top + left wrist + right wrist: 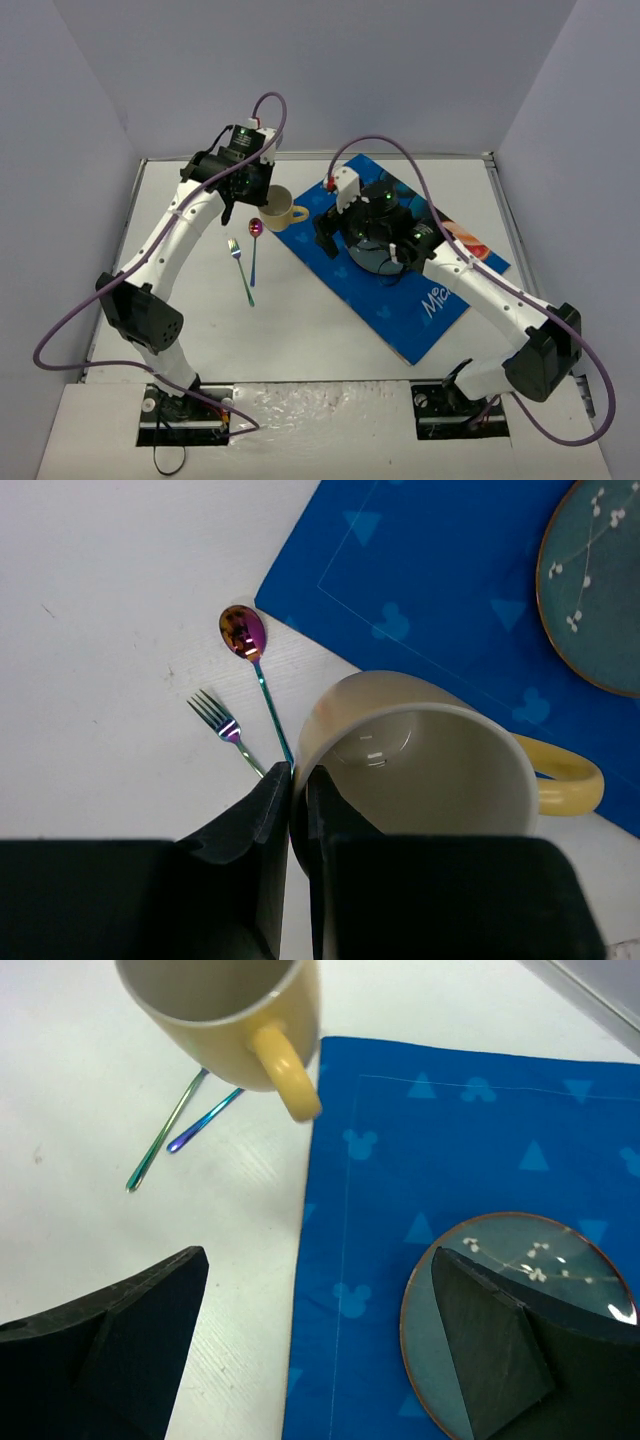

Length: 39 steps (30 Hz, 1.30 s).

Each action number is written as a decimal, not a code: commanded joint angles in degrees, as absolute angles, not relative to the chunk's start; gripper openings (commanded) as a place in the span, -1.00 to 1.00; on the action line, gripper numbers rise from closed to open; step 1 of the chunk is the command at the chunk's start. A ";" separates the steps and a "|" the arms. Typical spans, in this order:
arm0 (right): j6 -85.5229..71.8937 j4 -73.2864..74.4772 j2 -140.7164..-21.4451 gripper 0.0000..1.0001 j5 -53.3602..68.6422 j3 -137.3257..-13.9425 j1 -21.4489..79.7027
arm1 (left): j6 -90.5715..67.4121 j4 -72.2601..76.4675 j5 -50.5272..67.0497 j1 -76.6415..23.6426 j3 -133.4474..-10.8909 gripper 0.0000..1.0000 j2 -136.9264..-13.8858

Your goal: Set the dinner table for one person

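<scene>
Rim pinch: the left gripper (300, 805) clamps the mug (420, 770) wall, probably to carry it to the setting. The right gripper (318, 1256) is spread wide over the plate (560, 1260) on the placemat (450, 1130). The dinner table (300, 330) lies under everything. The mug is at the plate's 10 o'clock. The fork (222, 723) and spoon (243, 632) handles vanish behind the mug, and the plate is cut off.

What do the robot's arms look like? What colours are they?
Both arms are white tubes with chunky black joints: the left arm and the right arm. A thin purple cable loops along each one. Little green lights glow near the wrists, and the right arm has a small red part. The fingers are black and wedge-shaped.
</scene>
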<state>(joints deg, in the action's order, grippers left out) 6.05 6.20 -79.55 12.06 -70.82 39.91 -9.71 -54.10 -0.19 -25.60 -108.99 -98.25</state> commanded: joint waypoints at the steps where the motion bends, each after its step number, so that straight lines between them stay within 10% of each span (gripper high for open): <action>1: 11.98 6.63 -83.05 0.79 9.92 -75.51 43.03 | -8.26 -54.05 -1.39 -26.77 -108.41 -1.00 -94.40; 39: 16.00 6.50 -90.61 -0.29 14.50 -78.40 44.65 | -5.80 -51.33 7.03 -30.06 -100.72 -1.00 -88.07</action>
